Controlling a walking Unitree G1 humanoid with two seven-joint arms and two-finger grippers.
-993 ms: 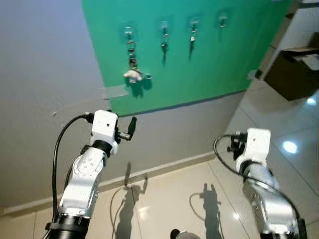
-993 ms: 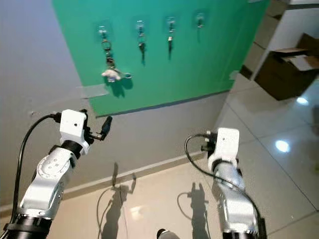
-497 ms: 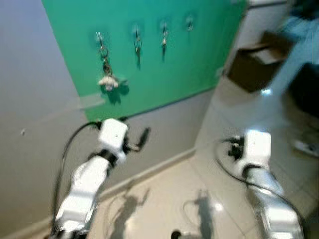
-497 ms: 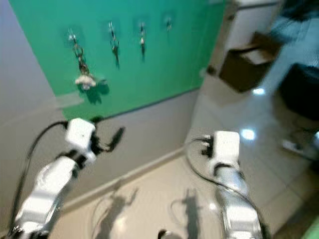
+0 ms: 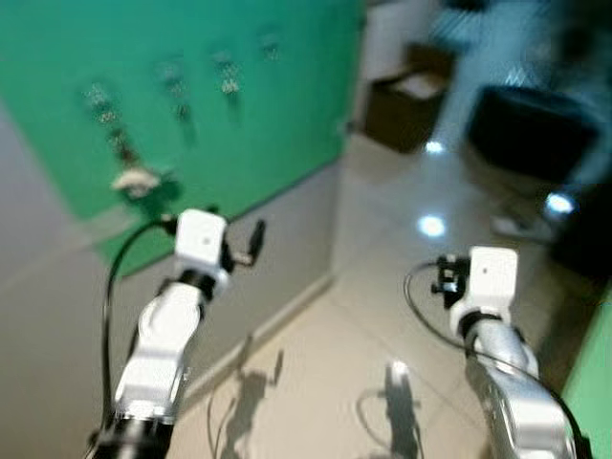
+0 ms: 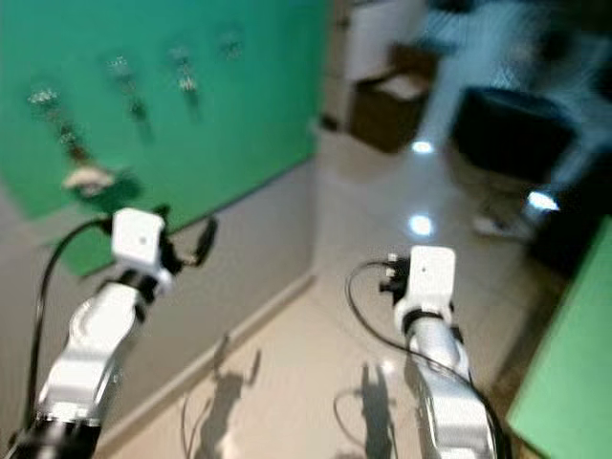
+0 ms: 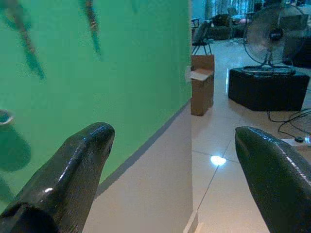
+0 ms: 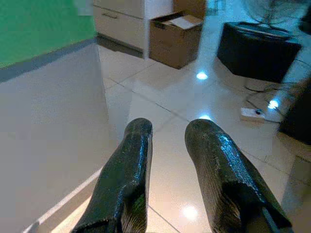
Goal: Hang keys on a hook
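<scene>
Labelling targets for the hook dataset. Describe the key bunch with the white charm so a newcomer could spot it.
Start at the green wall panel, which carries a row of hooks with things hanging from them. The key bunch hangs from the hook at the robot's far left, up and left of the left gripper. It alone hangs lowest and ends in a pale white charm.

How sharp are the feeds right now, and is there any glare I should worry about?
Both eye views are motion-blurred: the keys on the green panel smear. Left wrist view is sharp on the cardboard box and fan, though nearby keys blur. Right wrist view is fairly sharp, with lamp glare spots on the floor.
</scene>
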